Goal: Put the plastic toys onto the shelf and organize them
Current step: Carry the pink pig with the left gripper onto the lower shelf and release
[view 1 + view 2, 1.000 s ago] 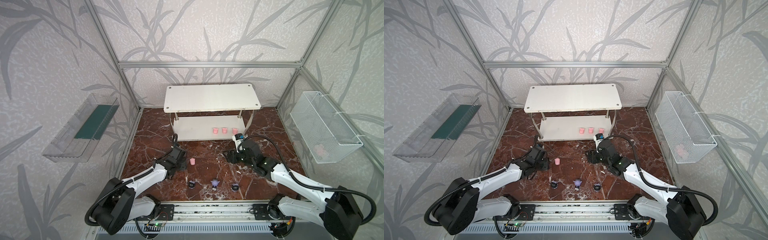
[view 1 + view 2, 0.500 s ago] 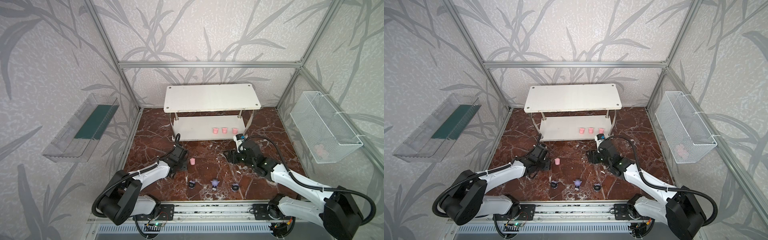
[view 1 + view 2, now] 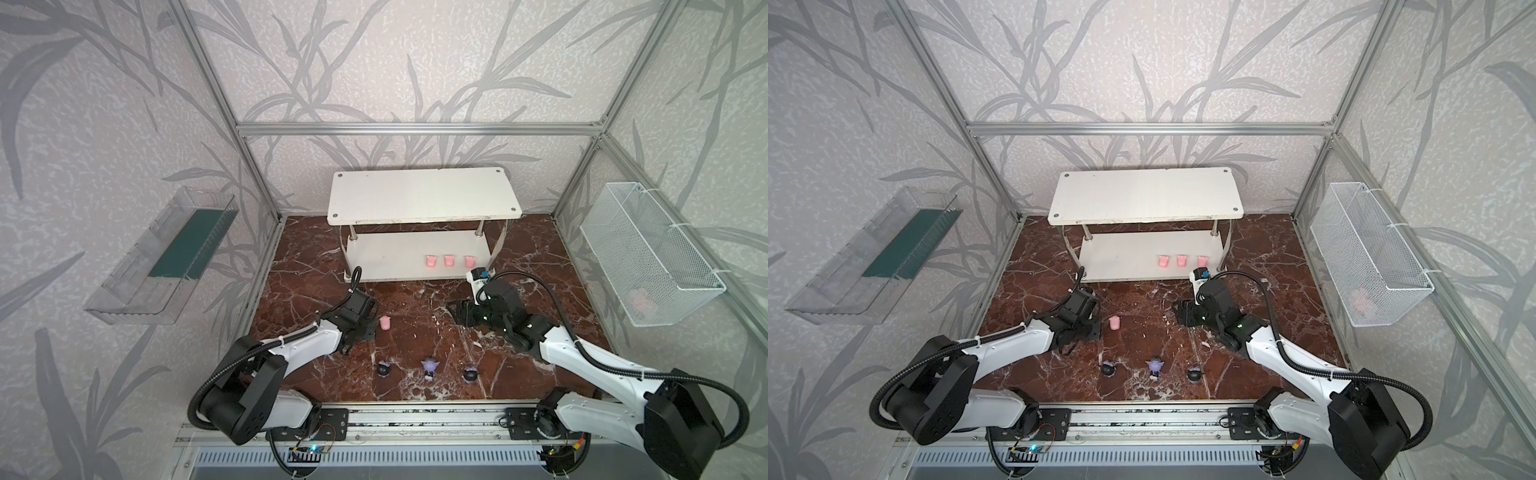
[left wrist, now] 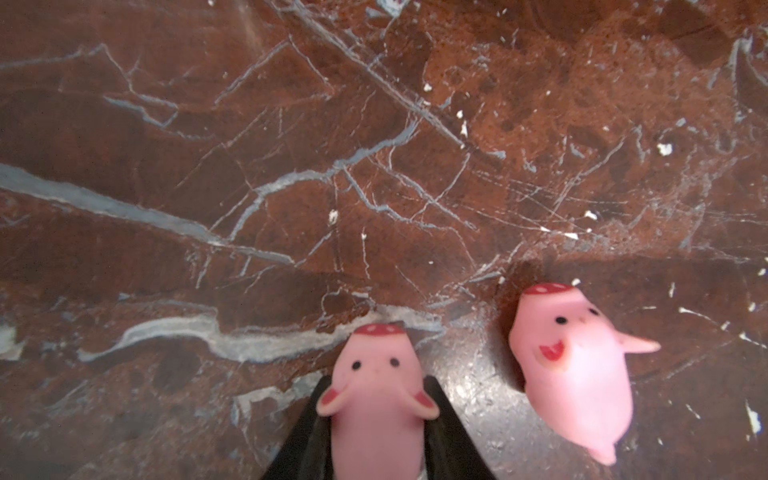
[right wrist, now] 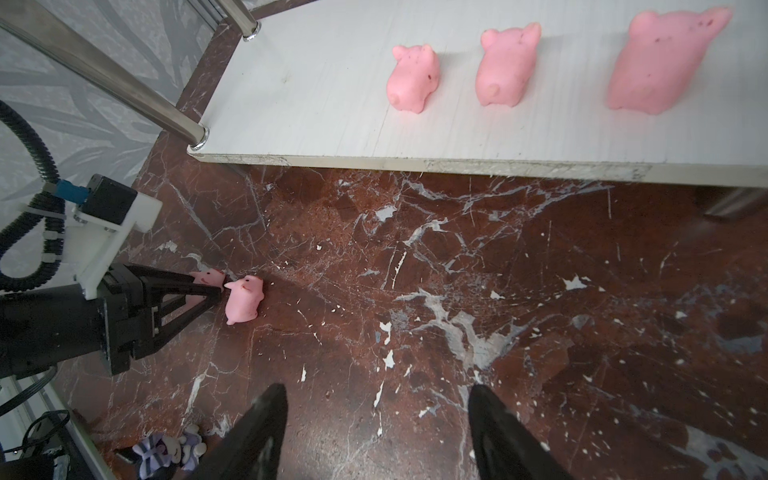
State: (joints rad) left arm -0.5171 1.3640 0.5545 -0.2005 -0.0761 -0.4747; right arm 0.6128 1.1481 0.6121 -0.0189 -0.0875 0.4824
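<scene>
Inside the left gripper [image 4: 377,388] sits a pink piglet [image 4: 376,419], clamped both sides.

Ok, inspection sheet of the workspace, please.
surface: brown marbled floor, no spills seen.
job's things: white two-tier shelf holds three pink piglet toys on lower board; fourth pink piglet loose on floor; three big-headed lilac-and-black figurines on floor.
clutter: nothing seen.
claws: left claw shut on fifth pink piglet; right claw open, empty.
cables: black corrugated hoses clear of toys.
surroundings: clear plastic wall bin; white wire mesh basket with something pink inside.
</scene>
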